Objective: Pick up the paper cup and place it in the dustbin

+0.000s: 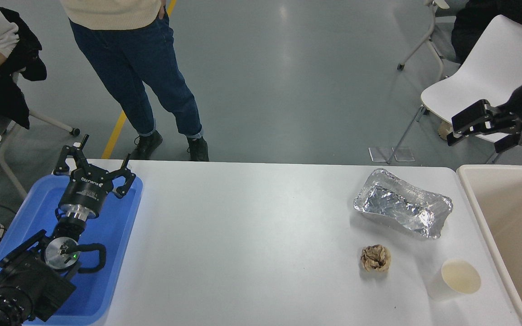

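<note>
The white paper cup [454, 279] stands upright near the table's front right corner, its cream inside showing. The beige dustbin [474, 199] sits just off the table's right edge, beside the cup. My right gripper [476, 130] hangs high at the right edge, above and behind the bin's far corner, well away from the cup; its fingers are spread and hold nothing. My left gripper [95, 160] is parked over the blue tray at the lower left, fingers spread and empty.
A crinkled silver foil tray [401, 209] lies behind the cup, and a crumpled brown paper ball [375, 258] sits to the cup's left. The blue tray [120, 217] covers the table's left end. A person stands at the far side; a white chair [492, 86] is at the back right.
</note>
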Robot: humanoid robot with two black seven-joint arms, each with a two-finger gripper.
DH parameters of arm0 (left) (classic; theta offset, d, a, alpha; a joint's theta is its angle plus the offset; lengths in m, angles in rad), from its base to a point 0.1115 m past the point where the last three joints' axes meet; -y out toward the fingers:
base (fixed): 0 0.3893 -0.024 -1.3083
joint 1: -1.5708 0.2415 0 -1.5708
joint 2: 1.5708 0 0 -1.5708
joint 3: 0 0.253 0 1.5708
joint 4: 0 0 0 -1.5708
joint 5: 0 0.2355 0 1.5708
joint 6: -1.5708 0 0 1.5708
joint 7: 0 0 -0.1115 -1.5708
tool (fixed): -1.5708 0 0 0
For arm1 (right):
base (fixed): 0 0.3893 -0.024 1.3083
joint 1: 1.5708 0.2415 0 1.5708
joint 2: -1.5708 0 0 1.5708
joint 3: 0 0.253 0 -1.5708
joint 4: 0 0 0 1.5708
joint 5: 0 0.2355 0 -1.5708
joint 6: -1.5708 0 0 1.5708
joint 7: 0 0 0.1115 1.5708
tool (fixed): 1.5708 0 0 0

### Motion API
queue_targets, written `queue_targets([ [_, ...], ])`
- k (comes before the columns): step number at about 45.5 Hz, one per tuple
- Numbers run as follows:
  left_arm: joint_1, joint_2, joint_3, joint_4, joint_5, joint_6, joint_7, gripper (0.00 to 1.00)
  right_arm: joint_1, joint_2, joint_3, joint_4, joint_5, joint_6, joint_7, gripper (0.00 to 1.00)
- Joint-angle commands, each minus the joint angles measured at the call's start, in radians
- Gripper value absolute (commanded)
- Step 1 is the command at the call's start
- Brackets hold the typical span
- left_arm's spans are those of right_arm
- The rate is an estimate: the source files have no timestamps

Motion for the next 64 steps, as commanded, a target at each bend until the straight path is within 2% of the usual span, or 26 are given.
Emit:
queue_targets([
  [1,0.0,0.0,0.0,0.0,-0.001,0.0,0.0,1.0,0.131,0.039,-0.041,0.068,-0.05,0.009,0.0,1.0],
  [24,-0.002,0.0,0.0,-0.002,0.001,-0.001,0.003,1.0,0.113,0.036,-0.06,0.075,-0.052,0.009,0.0,1.0],
  [39,-0.002,0.0,0.0,0.0,0.001,0.0,0.003,1.0,-0.235,-0.067,0.003,-0.064,-0.006,0.009,0.0,1.0],
  [64,-0.002,0.0,0.0,0.0,0.001,0.0,0.0,1.0,-0.513,-0.093,0.104,-0.073,-0.009,0.009,0.0,1.0],
])
